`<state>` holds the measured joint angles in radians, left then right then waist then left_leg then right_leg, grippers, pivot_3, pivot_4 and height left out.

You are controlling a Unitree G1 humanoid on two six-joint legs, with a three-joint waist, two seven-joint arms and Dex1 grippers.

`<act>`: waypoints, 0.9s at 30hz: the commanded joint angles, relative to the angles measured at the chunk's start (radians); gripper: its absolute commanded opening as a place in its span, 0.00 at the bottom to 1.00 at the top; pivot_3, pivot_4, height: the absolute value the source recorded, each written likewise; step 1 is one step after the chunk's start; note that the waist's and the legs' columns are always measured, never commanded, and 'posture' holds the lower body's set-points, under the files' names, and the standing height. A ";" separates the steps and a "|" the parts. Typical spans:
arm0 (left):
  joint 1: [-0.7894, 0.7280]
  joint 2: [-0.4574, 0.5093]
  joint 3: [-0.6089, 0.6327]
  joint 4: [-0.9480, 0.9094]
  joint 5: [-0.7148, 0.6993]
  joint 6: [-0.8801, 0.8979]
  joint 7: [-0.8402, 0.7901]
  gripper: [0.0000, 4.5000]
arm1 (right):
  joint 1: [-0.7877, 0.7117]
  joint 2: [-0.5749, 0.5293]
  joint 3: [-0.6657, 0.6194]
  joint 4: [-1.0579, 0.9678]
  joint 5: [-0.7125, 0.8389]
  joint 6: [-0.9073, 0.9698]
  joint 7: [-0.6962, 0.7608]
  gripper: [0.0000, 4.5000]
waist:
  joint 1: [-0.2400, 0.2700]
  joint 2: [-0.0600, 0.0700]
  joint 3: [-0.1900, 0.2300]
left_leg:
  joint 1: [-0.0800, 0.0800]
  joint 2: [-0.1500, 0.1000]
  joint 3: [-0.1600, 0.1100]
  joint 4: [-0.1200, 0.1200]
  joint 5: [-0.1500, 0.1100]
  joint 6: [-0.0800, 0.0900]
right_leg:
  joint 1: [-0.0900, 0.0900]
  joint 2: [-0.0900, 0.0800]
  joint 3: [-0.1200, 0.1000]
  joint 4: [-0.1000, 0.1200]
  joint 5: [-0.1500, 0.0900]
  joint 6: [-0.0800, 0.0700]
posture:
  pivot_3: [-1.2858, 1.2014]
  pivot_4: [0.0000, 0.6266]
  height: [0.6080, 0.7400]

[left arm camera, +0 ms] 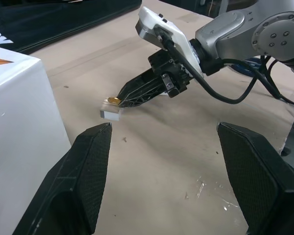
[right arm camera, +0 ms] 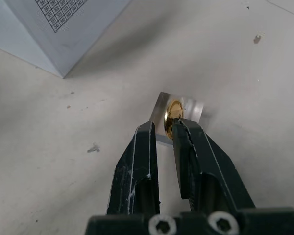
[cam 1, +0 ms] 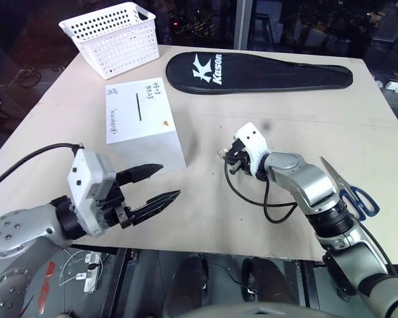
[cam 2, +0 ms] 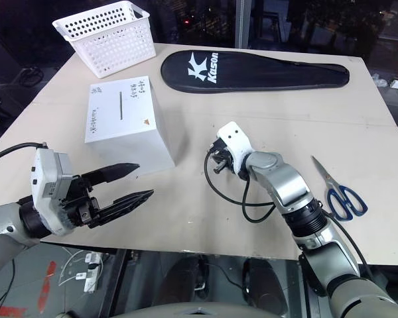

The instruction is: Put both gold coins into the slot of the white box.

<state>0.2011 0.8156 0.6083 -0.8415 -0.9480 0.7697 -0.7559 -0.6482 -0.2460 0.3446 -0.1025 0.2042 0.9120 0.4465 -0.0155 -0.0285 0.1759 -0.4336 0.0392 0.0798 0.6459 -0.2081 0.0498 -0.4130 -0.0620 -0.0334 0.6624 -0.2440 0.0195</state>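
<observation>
One gold coin (right arm camera: 173,116) on clear case (right arm camera: 186,113), right hand's (right arm camera: 162,131) fingertips.

You get even, fairly bright overhead light on the table (cam 1: 265,119); beyond its far edge the room falls dark. Shadows on the table are soft and short, the plainest lying just beside the white box (cam 2: 123,126). A small glint shows on the coin (right arm camera: 173,116), near the box's corner. Close up, the left gripper's (left arm camera: 161,191) fingers (left arm camera: 83,181) look soft and oversized.
</observation>
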 commanded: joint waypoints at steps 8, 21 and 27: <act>0.027 0.013 0.016 -0.004 -0.018 -0.047 -0.003 0.77 | -0.026 0.013 -0.037 0.005 -0.015 -0.014 0.006 0.01 | 0.000 0.000 0.000 | 0.000 0.000 0.000 -0.001 0.000 0.000 | 0.000 0.000 0.000 0.000 0.000 0.000 | 0.52 0.24 1.00; -0.084 -0.009 -0.046 0.070 -0.115 -0.035 0.110 0.77 | 0.024 -0.120 -0.159 -0.218 0.165 -0.021 0.219 0.01 | 0.005 0.001 0.000 | 0.000 0.000 0.000 -0.002 0.000 0.000 | 0.000 -0.001 0.000 -0.001 0.000 0.000 | 0.52 0.24 1.00; -0.222 0.000 -0.134 0.130 -0.243 0.002 0.155 0.39 | 0.031 -0.227 -0.282 -0.400 0.414 0.089 0.351 0.00 | -0.002 0.001 0.001 | 0.001 0.000 0.000 -0.002 0.000 0.001 | 0.000 0.000 0.000 -0.001 0.002 0.004 | 0.52 0.24 1.00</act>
<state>-0.0114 0.8027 0.4747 -0.7094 -1.1641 0.7735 -0.6117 -0.6055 -0.4695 0.0916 -0.4635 0.5724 0.9816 0.7861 -0.0172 -0.0276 0.1765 -0.4326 0.0394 0.0799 0.6437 -0.2085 0.0507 -0.4127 -0.0613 -0.0330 0.6612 -0.2423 0.0231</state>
